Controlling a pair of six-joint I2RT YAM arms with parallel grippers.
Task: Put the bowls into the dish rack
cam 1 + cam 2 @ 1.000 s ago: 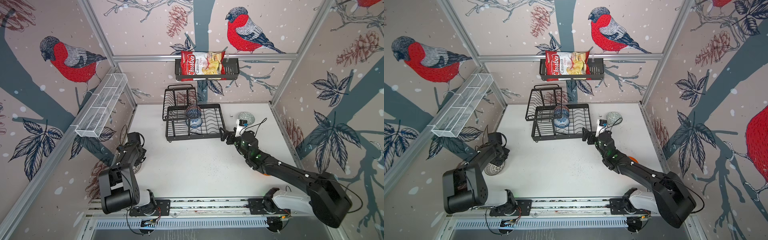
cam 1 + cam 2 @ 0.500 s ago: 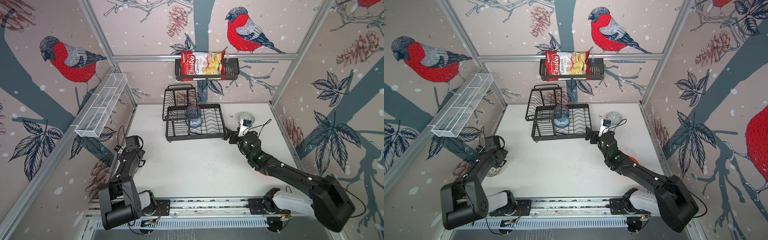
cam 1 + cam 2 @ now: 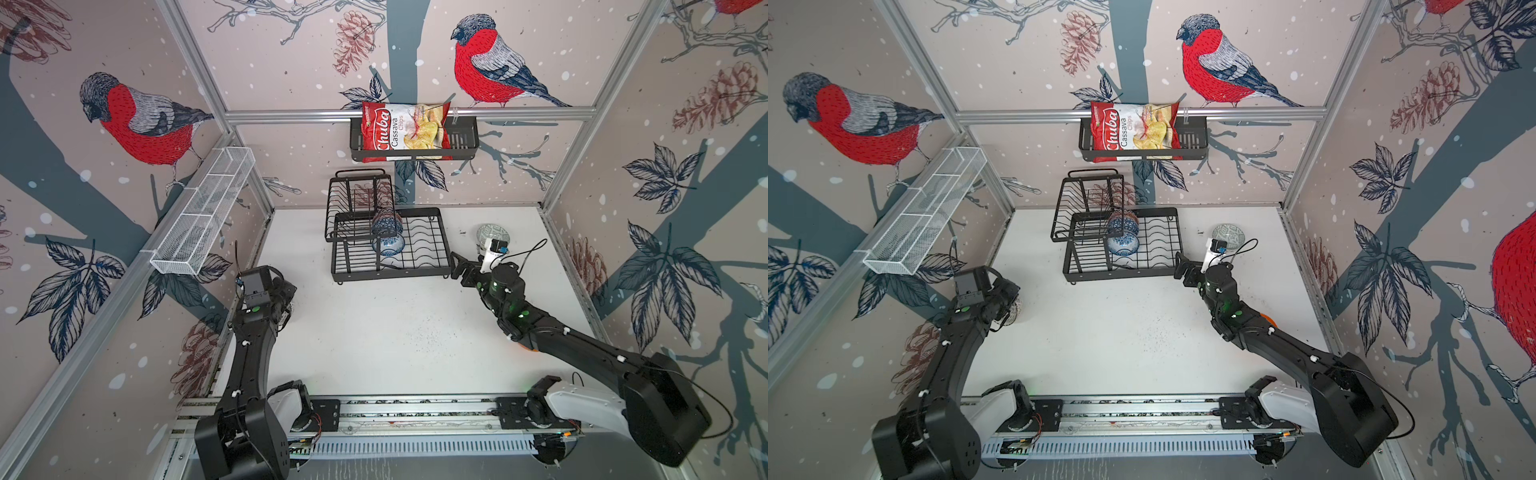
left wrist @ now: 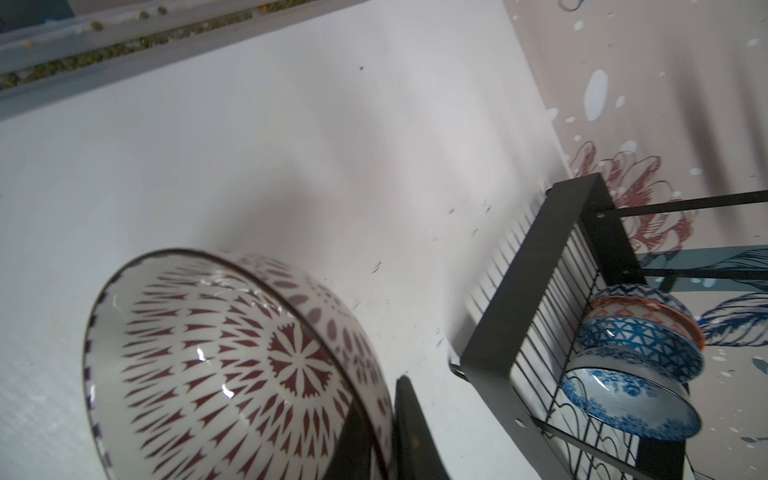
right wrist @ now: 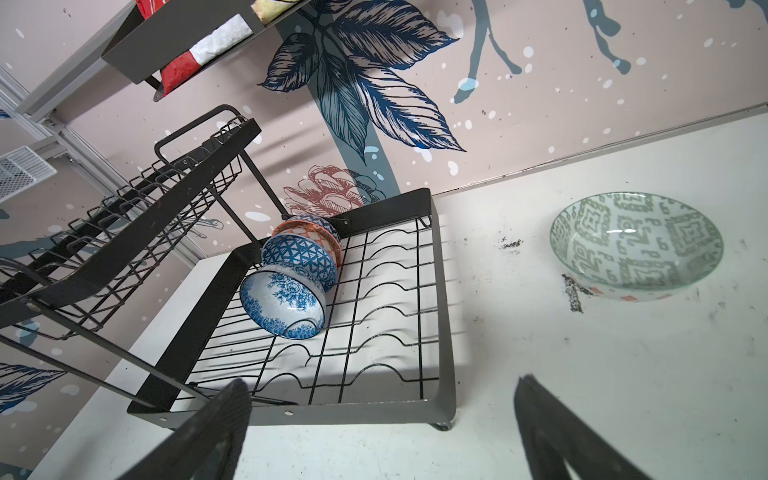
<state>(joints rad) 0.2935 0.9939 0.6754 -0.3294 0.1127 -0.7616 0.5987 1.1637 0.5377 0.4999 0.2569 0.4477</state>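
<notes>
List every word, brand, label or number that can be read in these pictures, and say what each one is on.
"Chuba": brand name in big white letters on the red chip bag that lies in the black basket on the back wall.
"Cassava Chips": on the same bag, next to the brand name.
The rest of the print on the bag is too small to read.
Nothing else in view carries text that can be read.

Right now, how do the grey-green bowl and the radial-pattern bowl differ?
The grey-green bowl stands free on the table; the radial-pattern bowl is clamped at its rim by the left tool. The grey-green bowl has angular maze marks; the radial-pattern bowl, dark spokes around a star. Both are outside the dish rack.
</notes>
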